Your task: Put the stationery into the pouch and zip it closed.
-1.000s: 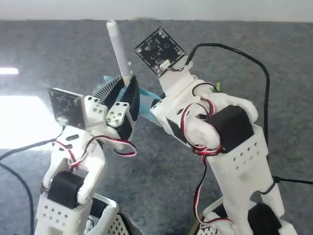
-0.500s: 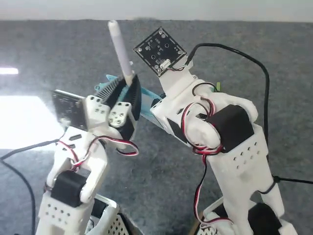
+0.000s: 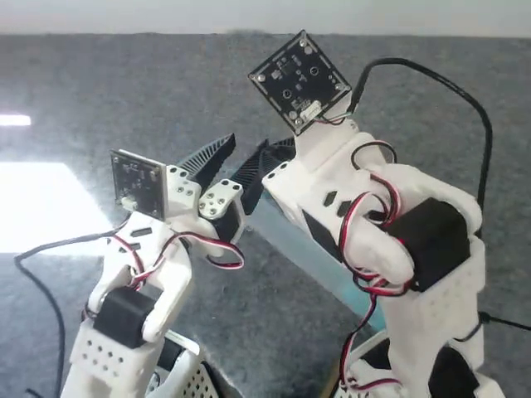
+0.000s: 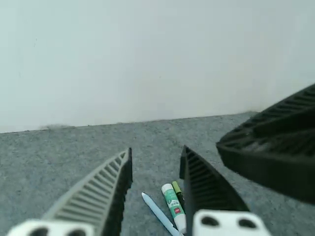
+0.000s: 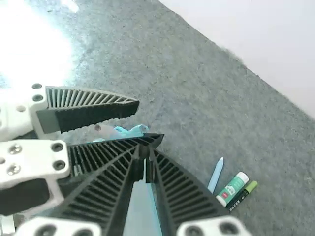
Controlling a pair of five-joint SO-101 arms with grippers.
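My right gripper (image 5: pixel 145 147) is shut on the light blue pouch (image 5: pixel 140 206), which hangs as a pale strip (image 3: pixel 299 249) below that arm in the high view. A pale rounded pen end (image 5: pixel 102 129) shows beside the pouch's teal edge (image 5: pixel 130 131). My left gripper (image 4: pixel 156 152) stands open and holds nothing, close beside the right one (image 3: pixel 247 145). Down on the grey table lie a light blue pen (image 4: pixel 157 214), a green-and-white glue stick (image 4: pixel 173 205) and a green marker (image 4: pixel 177 192). The same three lie together in the right wrist view: the pen (image 5: pixel 215 175), the glue stick (image 5: pixel 232 189), the marker (image 5: pixel 244 192).
Grey carpet-like table top (image 3: pixel 99 83) runs to a white wall at the back. A bright glare patch (image 3: pixel 33 207) lies at the left. Cables (image 3: pixel 431 79) loop off both arms, whose white bases (image 3: pixel 133 365) stand at the front edge.
The white pen that stood upright in my left gripper is gone from its fingers, and that gripper has opened. The right arm has risen with the pouch.
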